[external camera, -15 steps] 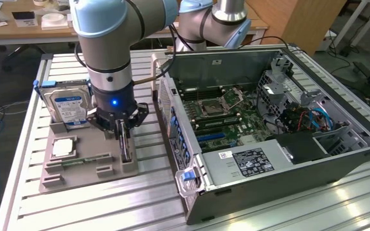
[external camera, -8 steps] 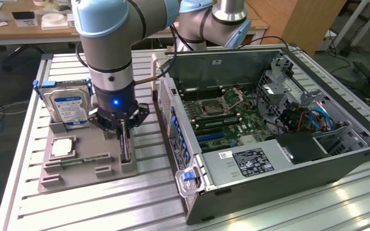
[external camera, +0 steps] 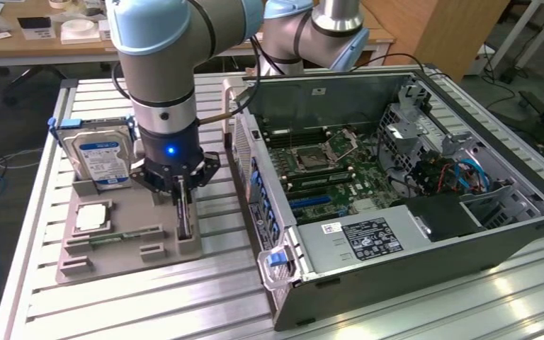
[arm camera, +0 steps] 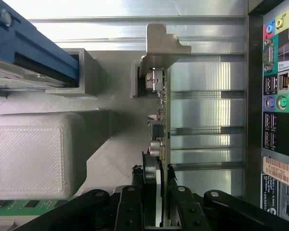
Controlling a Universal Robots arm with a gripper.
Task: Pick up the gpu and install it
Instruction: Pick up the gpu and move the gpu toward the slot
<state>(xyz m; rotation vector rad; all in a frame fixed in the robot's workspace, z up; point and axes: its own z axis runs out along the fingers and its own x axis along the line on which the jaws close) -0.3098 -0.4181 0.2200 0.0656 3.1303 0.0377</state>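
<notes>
The gripper [external camera: 179,190] pinches the gpu [external camera: 185,221] between narrow fingers. The gpu stands in its gray holder [external camera: 111,273] beside the computer case [external camera: 423,276], not lifted or put in yet.

Bright overhead light is glaring off the ribbed silver aluminium tabletop [external camera: 499,297] [arm camera: 111,9], washing its slats white; soft shadows are crossing the grey plastic tray [external camera: 121,270] [arm camera: 111,159].

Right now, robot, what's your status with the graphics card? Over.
Gripper shut on graphics card. Card standing on edge in grey tray, not lifted. Open computer case alongside, nothing blocking.
</notes>
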